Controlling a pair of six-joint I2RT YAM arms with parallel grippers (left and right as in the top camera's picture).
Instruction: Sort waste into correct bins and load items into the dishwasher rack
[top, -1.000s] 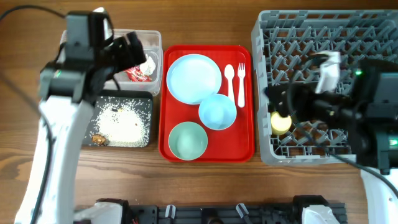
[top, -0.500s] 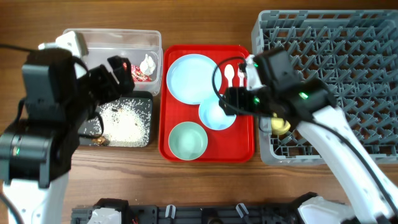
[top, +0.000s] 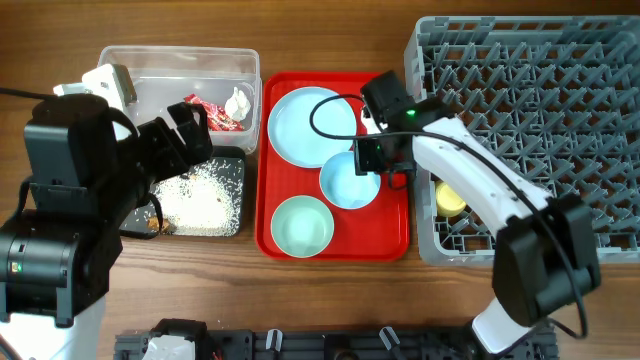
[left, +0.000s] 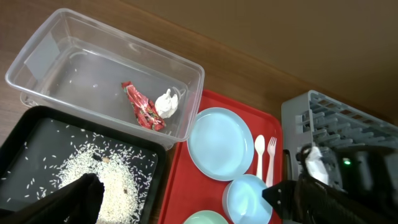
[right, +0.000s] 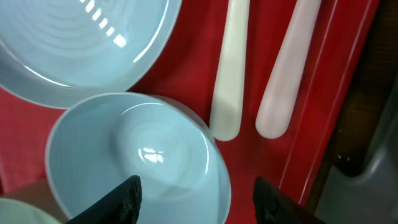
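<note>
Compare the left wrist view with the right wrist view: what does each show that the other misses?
Left wrist only: the clear tub holding the red wrapper and napkin, the black tray of rice, and part of the rack. Right wrist only: a close view of the right gripper, open, fingertips straddling one side of the rim of the blue bowl. Both: the right gripper, blue bowl, plate, red tray, and the spoon and fork, handles only on the right wrist.
</note>
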